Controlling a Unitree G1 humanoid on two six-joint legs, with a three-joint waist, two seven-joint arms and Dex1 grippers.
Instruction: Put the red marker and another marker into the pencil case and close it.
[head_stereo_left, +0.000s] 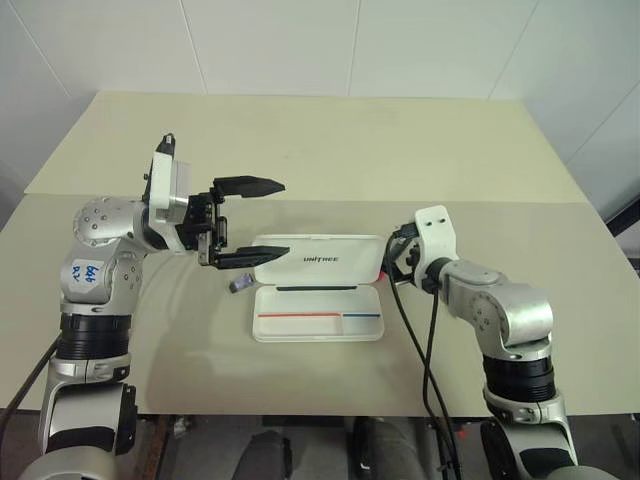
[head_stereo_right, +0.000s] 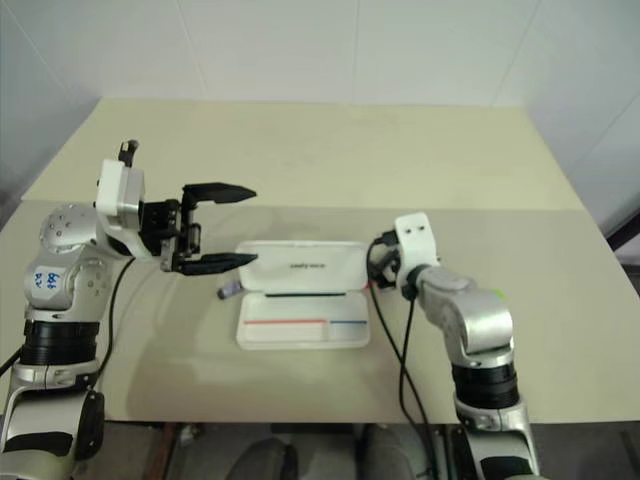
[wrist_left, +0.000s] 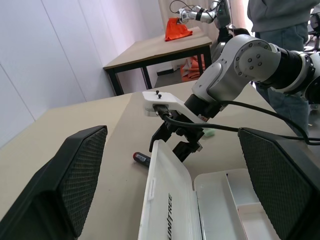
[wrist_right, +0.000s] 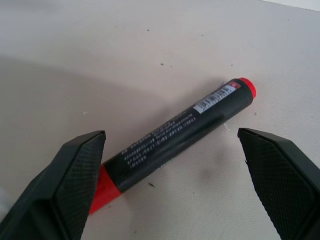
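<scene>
The left pincer (head_stereo_left: 250, 220) hangs above the bench (head_stereo_left: 320, 150), fingers wide apart and empty. The pencil case (head_stereo_left: 318, 287) lies open mid-bench. At its far right corner, the right pincer (wrist_right: 175, 165), fingers spread, hovers over the red marker (wrist_right: 175, 132), not touching it.

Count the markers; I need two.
2. The red marker lies under the open right gripper beside the pencil case; the green marker peeks out behind that gripper. Others may be hidden.
</scene>
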